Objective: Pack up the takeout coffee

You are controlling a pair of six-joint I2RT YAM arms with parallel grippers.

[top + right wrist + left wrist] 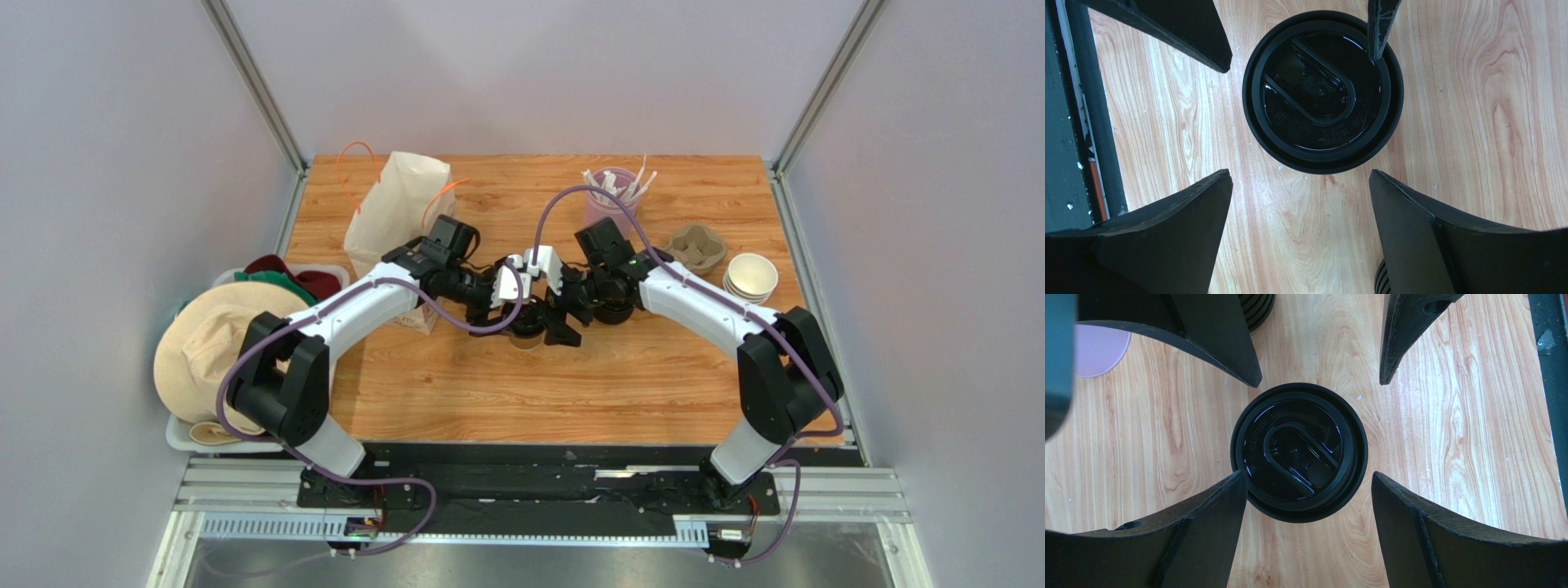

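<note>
I have the coffee [1298,452] standing upright near the middle of the table [589,380], its black lid [1322,92] on. Both arms meet over it, so the top camera gives me only a sliver of brown beneath them.

My left claw [1309,478] is spread nearly as wide as the lid and grips nothing. In its own camera the coffee sits partly between the fingers. One fingertip [1229,496] overlaps the lid's rim and the other [1395,496] stands apart from it. I cannot tell whether that first tip touches the rim or hangs just above it.

My right claw [1300,174] is spread as wide and is likewise bare. The coffee lies just ahead of its fingertips, not between them, with wood showing in the gap. In that view the left claw's fingers reach in from the far side, one of them across the lid's edge.

The bag [395,208] stands at the far left of the table, behind my left arm and apart from the coffee.
</note>
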